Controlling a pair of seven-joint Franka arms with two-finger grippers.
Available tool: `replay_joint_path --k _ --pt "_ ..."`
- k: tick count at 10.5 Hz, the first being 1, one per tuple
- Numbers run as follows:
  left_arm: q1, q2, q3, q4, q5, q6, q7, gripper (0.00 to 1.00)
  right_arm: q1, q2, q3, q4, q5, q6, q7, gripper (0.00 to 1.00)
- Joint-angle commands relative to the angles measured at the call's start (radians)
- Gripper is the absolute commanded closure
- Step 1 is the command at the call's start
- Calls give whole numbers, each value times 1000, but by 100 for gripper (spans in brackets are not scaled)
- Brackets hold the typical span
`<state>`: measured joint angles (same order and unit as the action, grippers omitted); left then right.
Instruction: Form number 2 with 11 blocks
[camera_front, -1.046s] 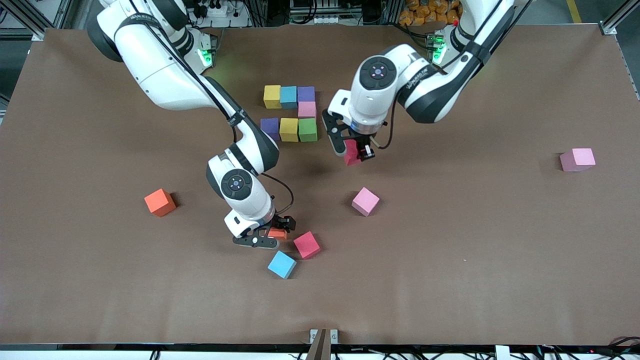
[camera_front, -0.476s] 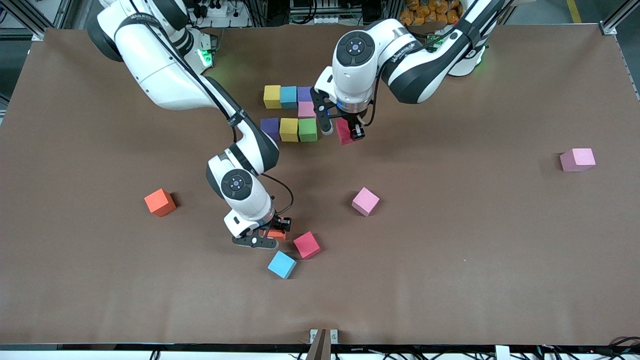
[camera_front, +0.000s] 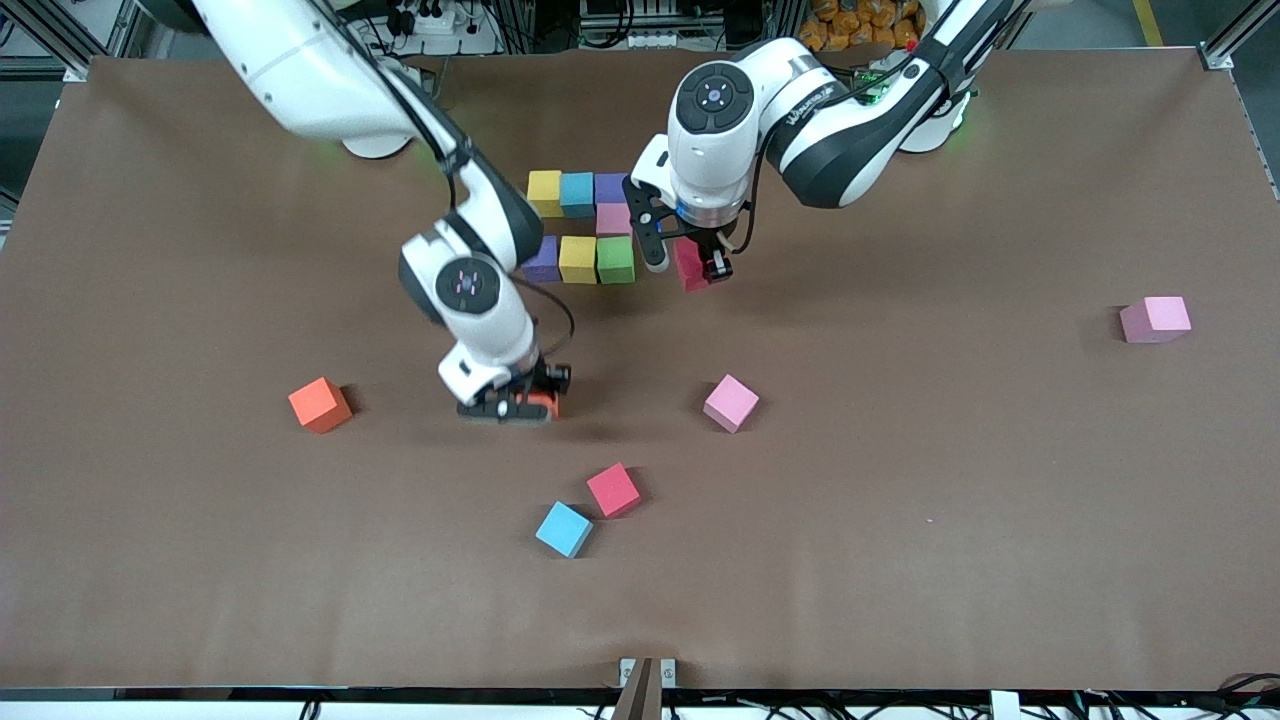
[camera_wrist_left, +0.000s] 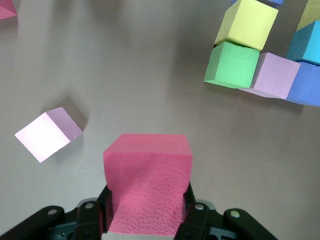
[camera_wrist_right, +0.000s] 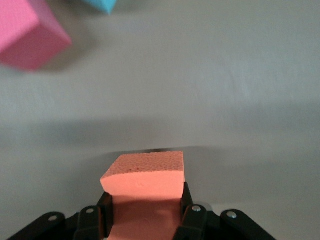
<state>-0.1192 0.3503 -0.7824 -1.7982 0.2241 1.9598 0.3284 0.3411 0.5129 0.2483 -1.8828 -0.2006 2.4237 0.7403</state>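
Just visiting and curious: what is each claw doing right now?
Left gripper: shut on a red block, beside the green cube.
Right gripper: shut on an orange block.

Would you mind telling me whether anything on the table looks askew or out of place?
Nothing is damaged. The loose light blue foam cube and red foam cube lie turned cornerwise, unlike the squarely aligned multicoloured cube rows.

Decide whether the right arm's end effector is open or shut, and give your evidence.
Shut. The right end effector has both fingers pressed against an orange block, carrying it above the table.
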Motion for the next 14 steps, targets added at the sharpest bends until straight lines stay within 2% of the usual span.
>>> replay_joint_path --k 1,3,6,14 --pt "9 -20 -8 0 -23 -22 11 100 22 -169 8 -239 1 69 37 100" --pt "7 -16 -8 -1 -23 -22 12 100 24 -253 19 -372 1 132 39 100" --pt "7 -16 -26 -1 -23 -22 12 100 22 -264 45 -458 1 231 76 100" --pt "9 -8 -28 -1 -23 -24 12 100 29 -220 60 -493 0 325 160 100"
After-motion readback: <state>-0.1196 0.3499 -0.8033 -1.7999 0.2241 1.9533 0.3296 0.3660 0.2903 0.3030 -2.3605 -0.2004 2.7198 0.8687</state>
